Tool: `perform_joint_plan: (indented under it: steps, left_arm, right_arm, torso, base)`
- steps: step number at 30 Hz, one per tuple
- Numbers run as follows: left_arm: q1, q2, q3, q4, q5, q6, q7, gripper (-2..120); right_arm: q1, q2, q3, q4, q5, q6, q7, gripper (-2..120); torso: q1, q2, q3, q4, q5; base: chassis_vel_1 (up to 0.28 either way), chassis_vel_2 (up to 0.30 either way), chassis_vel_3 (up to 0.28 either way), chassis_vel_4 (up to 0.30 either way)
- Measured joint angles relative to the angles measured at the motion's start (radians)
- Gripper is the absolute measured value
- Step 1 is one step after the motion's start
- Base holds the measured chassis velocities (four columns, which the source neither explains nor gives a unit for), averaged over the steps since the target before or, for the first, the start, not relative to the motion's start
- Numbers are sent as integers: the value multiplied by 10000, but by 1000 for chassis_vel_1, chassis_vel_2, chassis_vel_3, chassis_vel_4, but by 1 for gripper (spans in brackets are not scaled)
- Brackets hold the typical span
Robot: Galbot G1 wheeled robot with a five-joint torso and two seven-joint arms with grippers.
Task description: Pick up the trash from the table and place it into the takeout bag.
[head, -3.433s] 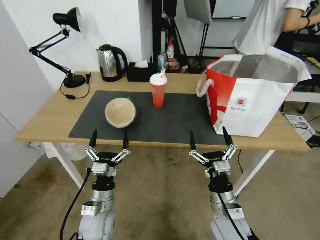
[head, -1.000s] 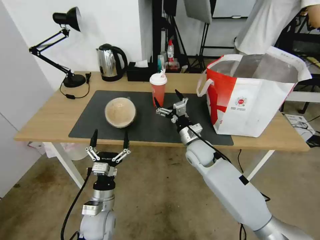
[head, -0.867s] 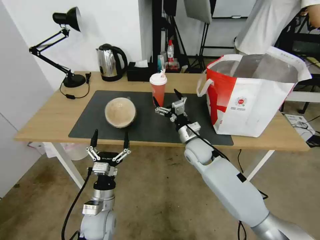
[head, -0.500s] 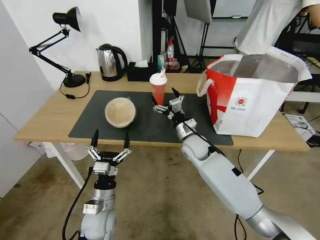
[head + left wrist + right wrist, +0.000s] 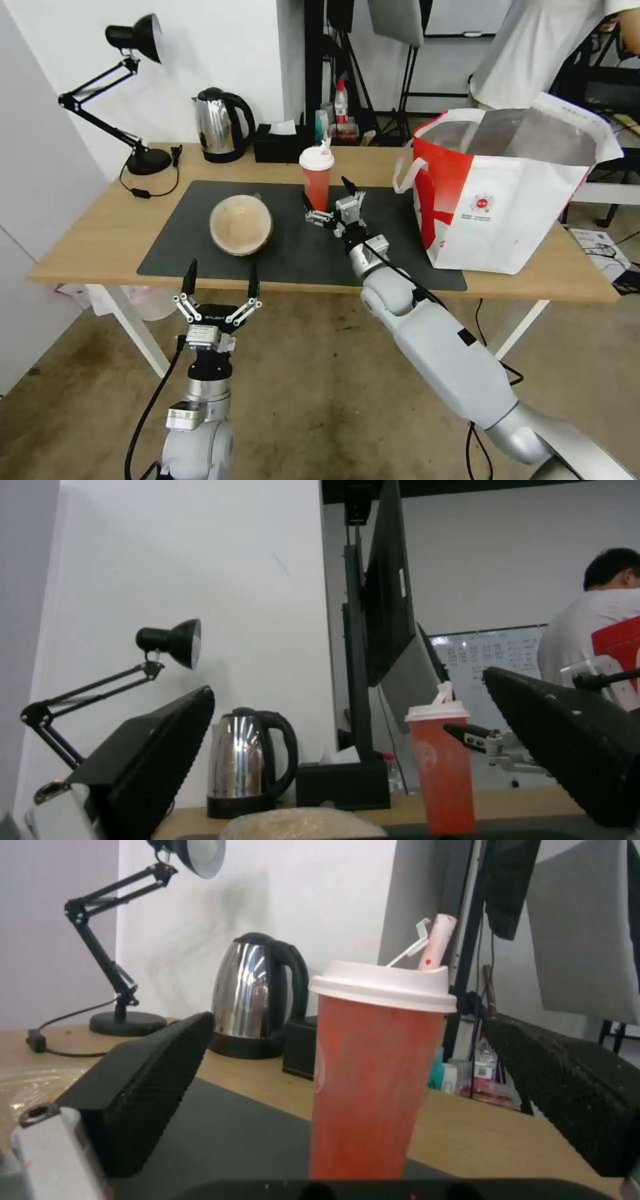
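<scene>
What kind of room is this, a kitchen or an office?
Probably a lab or studio: a whiteboard hangs behind, a dark stand rises behind the wooden table, and a desk lamp sits there.

The left gripper (image 5: 221, 279) has small white letters on its black body, too tiny to read. The takeout bag (image 5: 507, 200) has a round red logo with unreadable small print.

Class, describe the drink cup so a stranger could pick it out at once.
Find the dark grey mat on the long wooden table. Near its back edge stands the drink cup, between the open right gripper's fingers: tall, red, white-lidded, with a straw, unlike the squat beige bowl.
</scene>
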Motion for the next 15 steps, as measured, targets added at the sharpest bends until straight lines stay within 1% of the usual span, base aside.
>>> perform_joint_plan:
  steps: [15]
  left_arm:
    - [10, -1, 0, 58, 7, -27, 4, 100]
  right_arm:
    - [242, 170, -70, -626, -25, 174, -166, 100]
  torso:
    - [-1, 0, 0, -1, 0]
  base:
    - [0, 0, 0, 0]
